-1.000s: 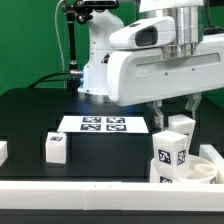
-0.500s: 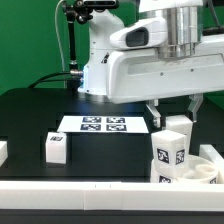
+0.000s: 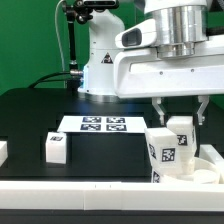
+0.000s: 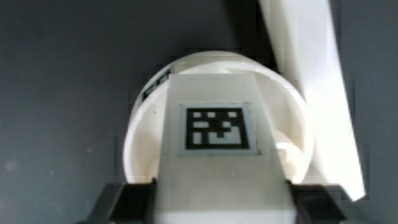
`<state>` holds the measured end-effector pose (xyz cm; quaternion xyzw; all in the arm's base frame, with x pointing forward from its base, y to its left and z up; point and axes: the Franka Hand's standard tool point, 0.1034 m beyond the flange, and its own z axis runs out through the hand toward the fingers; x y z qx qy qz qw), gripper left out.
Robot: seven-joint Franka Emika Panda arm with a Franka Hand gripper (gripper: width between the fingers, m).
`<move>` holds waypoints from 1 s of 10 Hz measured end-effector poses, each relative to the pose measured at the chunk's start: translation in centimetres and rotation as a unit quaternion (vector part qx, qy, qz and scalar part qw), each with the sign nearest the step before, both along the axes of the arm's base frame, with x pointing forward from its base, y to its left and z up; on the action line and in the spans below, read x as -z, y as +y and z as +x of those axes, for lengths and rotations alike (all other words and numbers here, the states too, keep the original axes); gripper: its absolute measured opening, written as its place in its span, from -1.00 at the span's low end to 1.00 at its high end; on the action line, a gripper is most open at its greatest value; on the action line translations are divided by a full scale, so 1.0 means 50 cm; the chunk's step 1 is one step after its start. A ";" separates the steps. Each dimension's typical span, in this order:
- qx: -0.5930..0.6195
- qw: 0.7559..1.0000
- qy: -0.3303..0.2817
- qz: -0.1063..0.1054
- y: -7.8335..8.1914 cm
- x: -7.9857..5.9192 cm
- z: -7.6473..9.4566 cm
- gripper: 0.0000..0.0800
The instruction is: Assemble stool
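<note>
My gripper (image 3: 180, 108) is shut on a white blocky leg (image 3: 168, 150) with a black-and-white tag. It holds the leg upright and slightly tilted over the round white seat (image 3: 203, 172) at the exterior view's right. In the wrist view the tagged leg (image 4: 219, 130) fills the gap between my dark fingers (image 4: 128, 203), with the seat's rounded rim (image 4: 146, 110) under it. A second leg (image 3: 55, 147) lies loose on the black table at the exterior view's left. A white piece (image 3: 3, 150), partly cut off at the left edge, may be the third leg.
The marker board (image 3: 103, 125) lies flat in the middle of the table. A long white border rail (image 3: 90, 189) runs along the front edge, and a rail (image 4: 311, 50) passes close beside the seat. The robot's white base (image 3: 100, 60) stands behind.
The gripper has moved a little sideways, and the held leg has shifted slightly toward the exterior view's left and tilted. The loose leg has not moved.
</note>
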<state>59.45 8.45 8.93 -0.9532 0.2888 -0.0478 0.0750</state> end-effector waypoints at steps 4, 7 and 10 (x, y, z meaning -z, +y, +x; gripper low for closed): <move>0.171 0.984 0.019 0.040 0.014 -0.001 0.008 -0.16; 0.294 0.953 0.032 0.062 0.041 -0.001 0.010 -0.16; 0.388 0.917 0.045 0.080 0.062 -0.002 0.010 -0.16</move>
